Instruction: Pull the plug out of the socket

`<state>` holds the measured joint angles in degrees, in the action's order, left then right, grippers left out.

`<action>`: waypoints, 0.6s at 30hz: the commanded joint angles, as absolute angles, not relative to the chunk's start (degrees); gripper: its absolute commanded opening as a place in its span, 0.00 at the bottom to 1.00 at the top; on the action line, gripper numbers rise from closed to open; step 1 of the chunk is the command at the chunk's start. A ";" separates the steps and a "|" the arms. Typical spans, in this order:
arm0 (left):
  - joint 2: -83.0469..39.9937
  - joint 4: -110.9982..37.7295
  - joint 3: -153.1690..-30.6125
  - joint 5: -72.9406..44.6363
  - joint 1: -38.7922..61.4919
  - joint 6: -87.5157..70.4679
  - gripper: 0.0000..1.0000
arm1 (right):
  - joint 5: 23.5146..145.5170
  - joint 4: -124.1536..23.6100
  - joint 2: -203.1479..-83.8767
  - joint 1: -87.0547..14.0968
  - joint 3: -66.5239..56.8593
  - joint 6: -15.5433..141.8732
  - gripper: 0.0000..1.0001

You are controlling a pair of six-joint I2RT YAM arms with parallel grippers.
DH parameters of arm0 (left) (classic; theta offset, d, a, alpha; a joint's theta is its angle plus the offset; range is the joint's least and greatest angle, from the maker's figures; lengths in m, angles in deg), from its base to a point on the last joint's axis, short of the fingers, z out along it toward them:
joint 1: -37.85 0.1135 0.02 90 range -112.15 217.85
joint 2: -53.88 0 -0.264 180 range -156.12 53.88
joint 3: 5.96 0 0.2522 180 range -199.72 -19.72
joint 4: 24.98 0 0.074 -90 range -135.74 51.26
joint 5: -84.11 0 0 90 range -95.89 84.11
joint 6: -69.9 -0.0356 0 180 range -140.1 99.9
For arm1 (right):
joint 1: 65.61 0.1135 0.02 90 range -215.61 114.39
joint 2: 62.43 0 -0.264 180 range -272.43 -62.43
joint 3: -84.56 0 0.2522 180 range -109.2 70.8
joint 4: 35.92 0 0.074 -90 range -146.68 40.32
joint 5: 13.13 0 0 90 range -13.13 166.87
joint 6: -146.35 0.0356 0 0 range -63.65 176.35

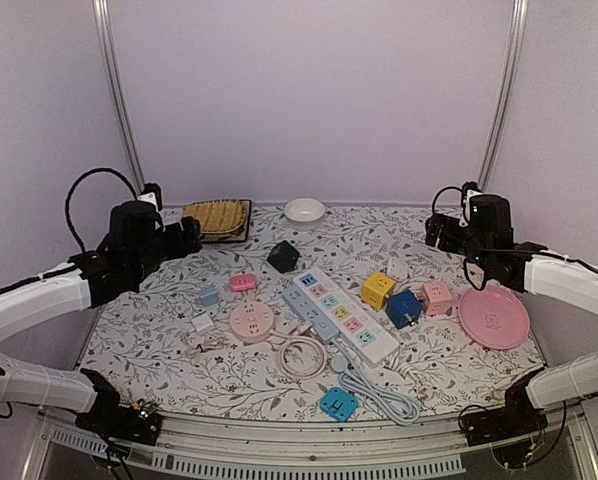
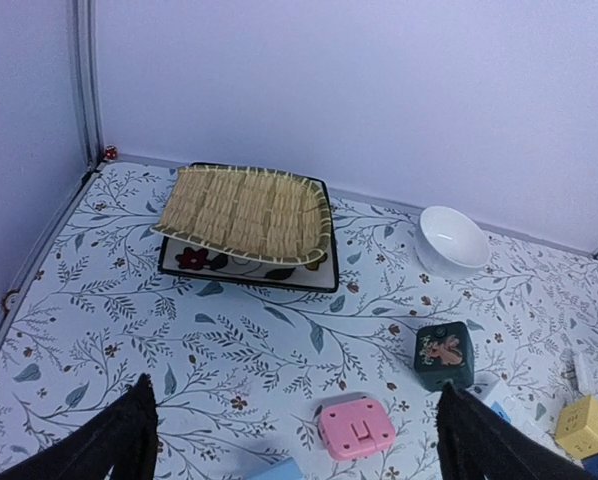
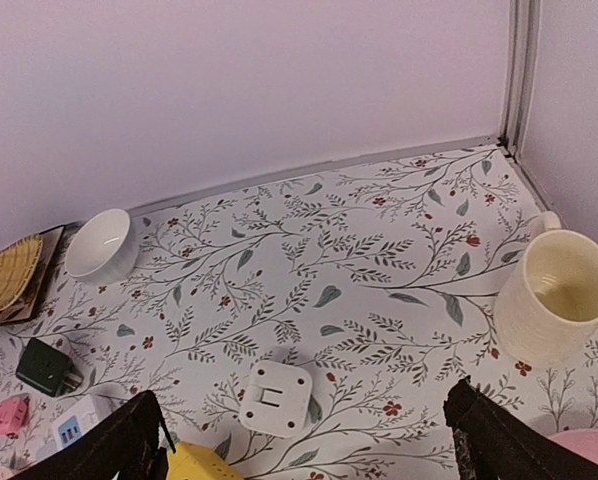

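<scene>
A long white power strip (image 1: pixel 344 315) with coloured sockets lies at the table's middle. A white plug (image 1: pixel 301 329) with a coiled white cord (image 1: pixel 301 356) rests against the strip's left side; I cannot tell whether it is inserted. My left gripper (image 1: pixel 189 238) hangs open above the back left, far from the strip. In the left wrist view the left gripper (image 2: pixel 293 425) spans bare cloth above a pink adapter (image 2: pixel 355 428). My right gripper (image 1: pixel 435 232) hangs open at the back right. In its own view the right gripper (image 3: pixel 301 420) holds nothing, over a white adapter (image 3: pixel 275 397).
A woven tray (image 1: pixel 217 218) and a white bowl (image 1: pixel 304 210) stand at the back. Scattered about are a dark green cube (image 1: pixel 283 256), a round pink socket (image 1: pixel 251 320), yellow (image 1: pixel 378 290), blue (image 1: pixel 403 308) and pink (image 1: pixel 436 297) cubes, a pink plate (image 1: pixel 493 317) and a cream cup (image 3: pixel 556 296).
</scene>
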<state>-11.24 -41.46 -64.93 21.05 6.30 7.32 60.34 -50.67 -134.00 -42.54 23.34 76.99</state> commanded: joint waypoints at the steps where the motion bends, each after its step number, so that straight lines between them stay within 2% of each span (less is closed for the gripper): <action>1: -6.69 -28.95 -58.22 23.47 8.81 3.66 0.97 | 50.70 -33.77 -130.71 -43.89 32.40 72.06 1.00; 8: -7.09 -33.23 -57.33 25.79 11.44 1.55 0.97 | 52.66 -27.05 -131.86 -52.08 38.89 71.12 1.00; 18: -6.57 -35.04 -54.63 27.99 15.79 -2.95 0.97 | 60.96 -5.56 -135.67 -60.50 47.95 64.80 0.99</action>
